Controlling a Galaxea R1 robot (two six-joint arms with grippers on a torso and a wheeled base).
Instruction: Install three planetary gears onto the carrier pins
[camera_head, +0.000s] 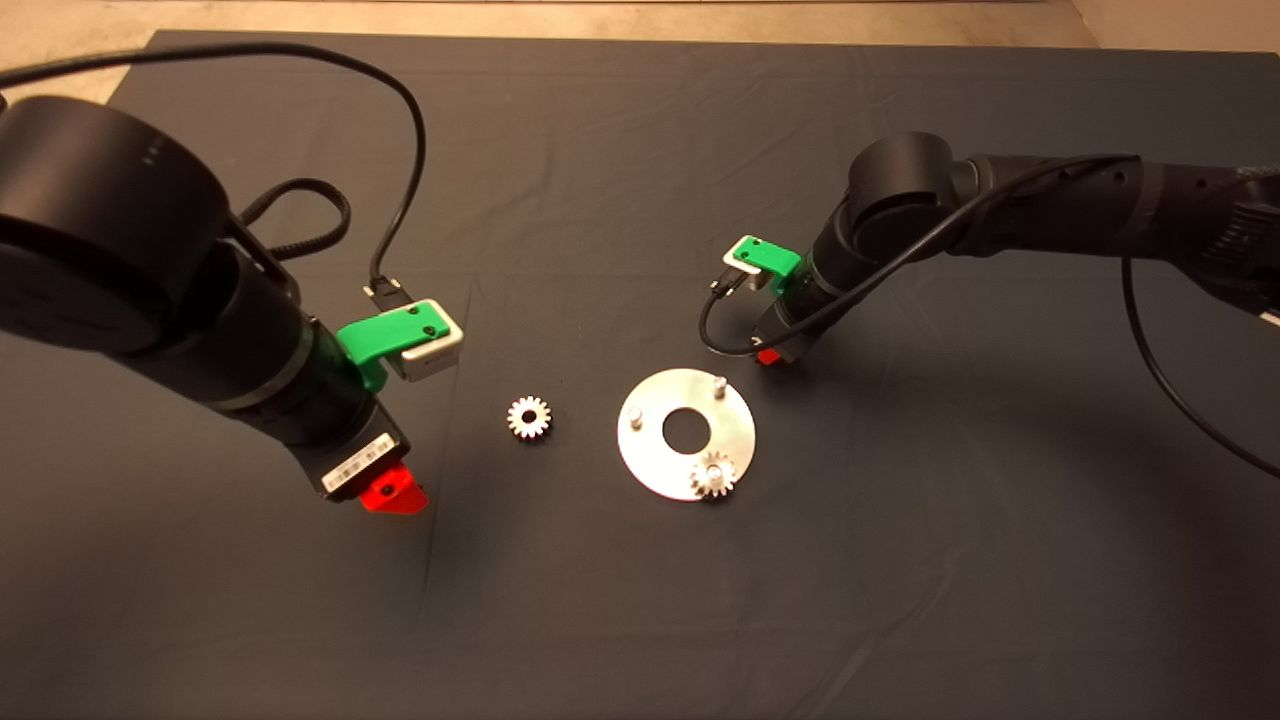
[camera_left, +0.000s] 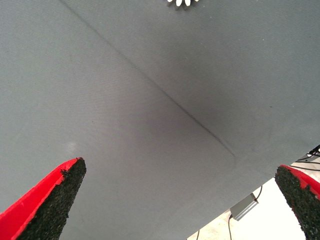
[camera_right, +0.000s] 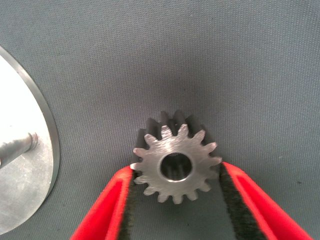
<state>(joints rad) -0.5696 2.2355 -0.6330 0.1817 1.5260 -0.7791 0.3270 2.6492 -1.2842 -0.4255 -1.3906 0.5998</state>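
Silvery brushed steel shows on the spur gear (camera_right: 176, 166) clamped between the right gripper (camera_right: 176, 200)'s red fingers, just beyond the far right edge of the flat round carrier disc (camera_head: 650, 455). One toothed gear (camera_head: 714, 475) sits on the near pin; two short studs (camera_head: 718, 384) (camera_head: 635, 415) stand bare. Another gear (camera_head: 529, 417) lies on the woven dark mat (camera_head: 640, 620), left of the disc. Further left, the left gripper (camera_left: 180, 200) hovers, fingers spread wide.

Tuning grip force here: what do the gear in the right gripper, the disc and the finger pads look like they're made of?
Gear: apparently bare metal, silvery-grey, with fine machining scratches across its face.
Disc: likely metal too, flat, bright and brushed.
Pads on the right gripper fingers: black, coarse and grainy, looking like rubber or foam, though that can't be settled; red bodies look like plastic.
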